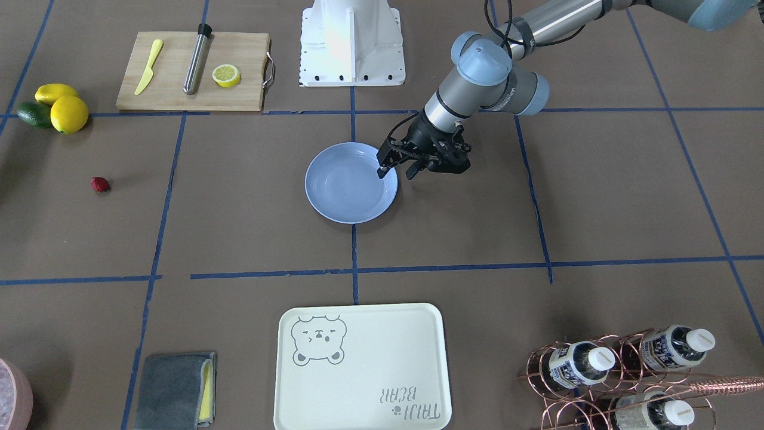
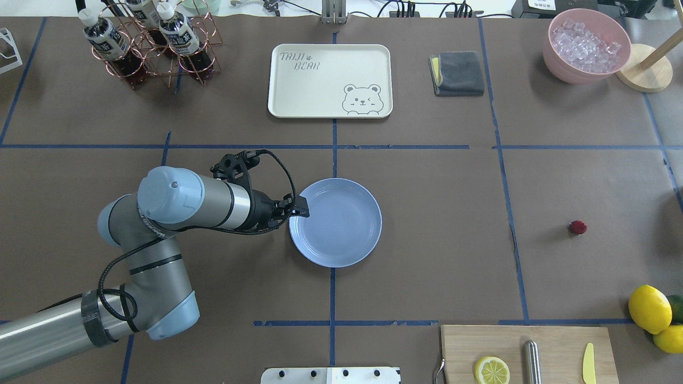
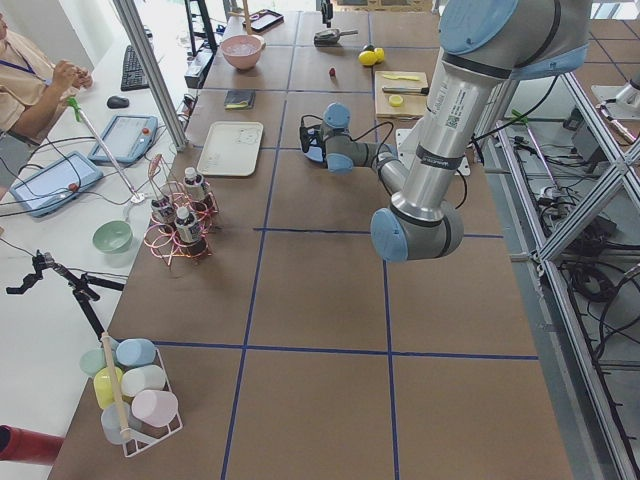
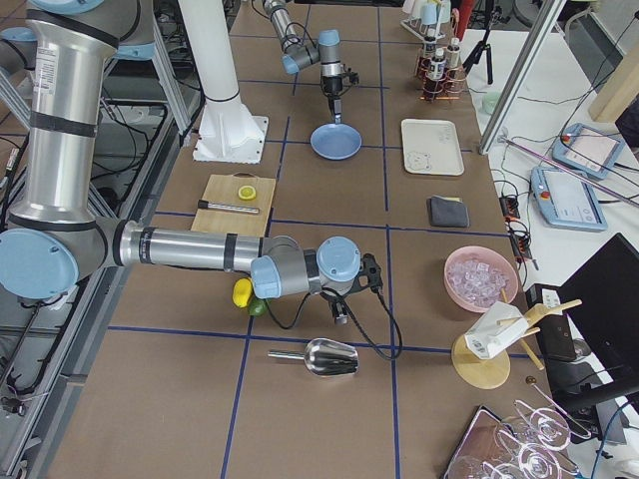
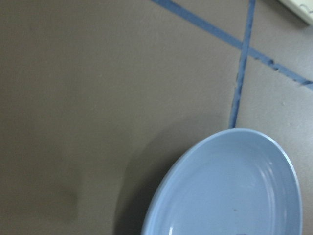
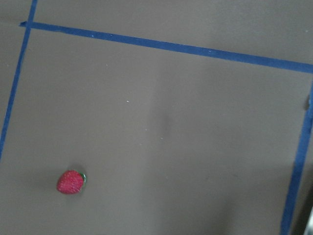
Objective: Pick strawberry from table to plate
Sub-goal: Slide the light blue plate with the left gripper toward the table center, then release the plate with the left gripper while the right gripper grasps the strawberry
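The strawberry (image 1: 99, 184) (image 2: 577, 228), small and dark red, lies alone on the brown table (image 1: 239, 239), far from the light-blue plate (image 1: 351, 191) (image 2: 341, 224) at the table's middle. My left gripper (image 1: 397, 171) (image 2: 301, 208) stands open at the plate's edge, one finger over the rim and the other outside it, and holds nothing. The left wrist view shows the plate (image 5: 230, 191) with no berry on it. The right wrist view looks down on the strawberry (image 6: 71, 181) without showing its fingers. My right gripper (image 4: 344, 309) appears in the exterior left and right views, and is open.
A cutting board (image 1: 191, 71) holds a yellow knife, a metal rod and a lemon half. Two lemons (image 1: 68, 113) and an avocado (image 1: 33, 113) sit beyond the strawberry. The bear-print tray (image 1: 358, 370), a grey cloth (image 1: 176, 388), a bottle rack (image 1: 627, 370) and a metal scoop (image 4: 329, 356) lie further off.
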